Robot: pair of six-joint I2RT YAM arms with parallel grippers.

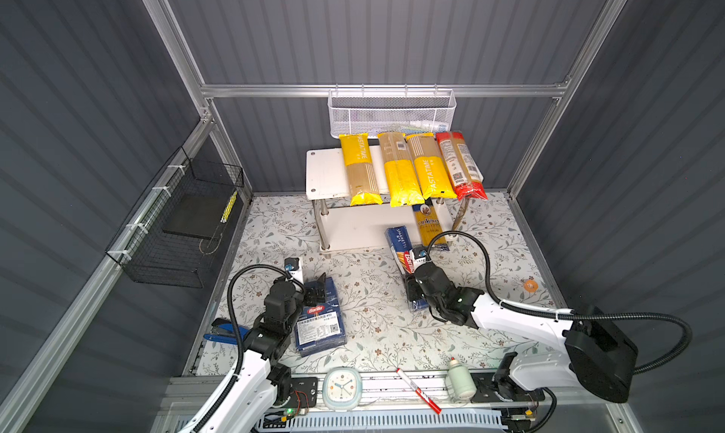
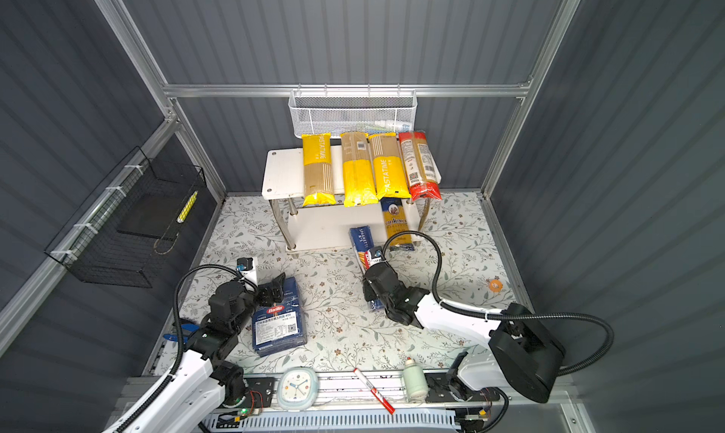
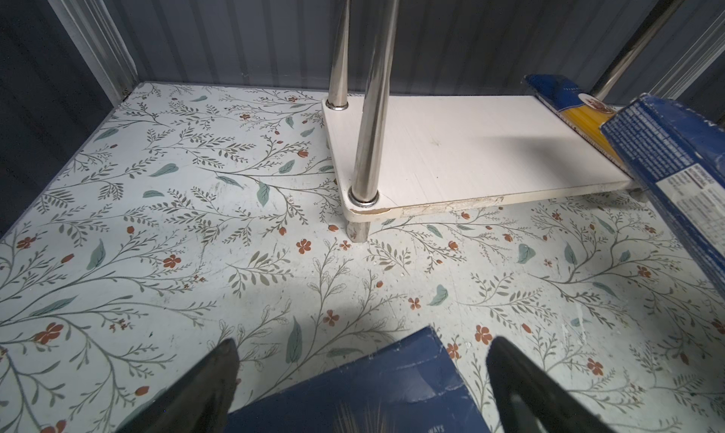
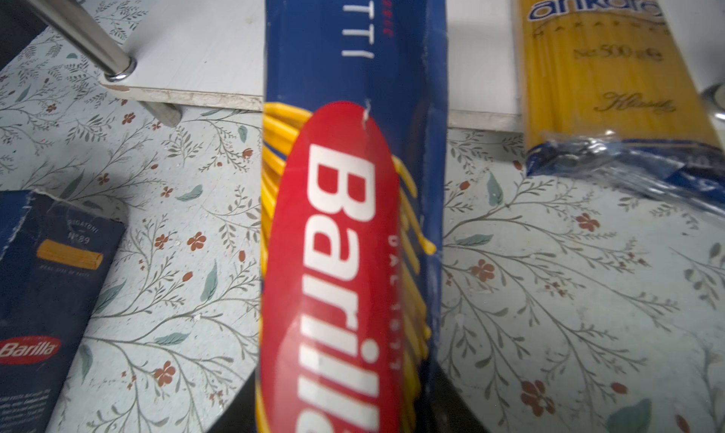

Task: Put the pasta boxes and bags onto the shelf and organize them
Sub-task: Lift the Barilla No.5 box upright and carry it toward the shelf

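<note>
The white shelf (image 1: 325, 172) stands at the back. Three yellow Pastatime bags (image 1: 359, 168) and a red-and-clear bag (image 1: 461, 164) lie side by side on its top board. The ankara bag (image 1: 429, 227) lies on the lower board (image 3: 451, 148), its end sticking out in front. My right gripper (image 1: 416, 293) is shut on the long narrow Barilla box (image 4: 353, 176), whose far end reaches over the lower board's front edge. The wide Barilla box (image 1: 321, 325) lies flat on the floor. My left gripper (image 3: 361, 372) hangs open over its far corner.
A white mesh basket (image 1: 392, 113) hangs above the shelf, and a black wire basket (image 1: 184, 223) is on the left wall. Along the front rail lie a clock (image 1: 341, 388), a red marker (image 1: 418, 390) and a small bottle (image 1: 461, 380). A blue stapler (image 1: 223, 333) sits front left.
</note>
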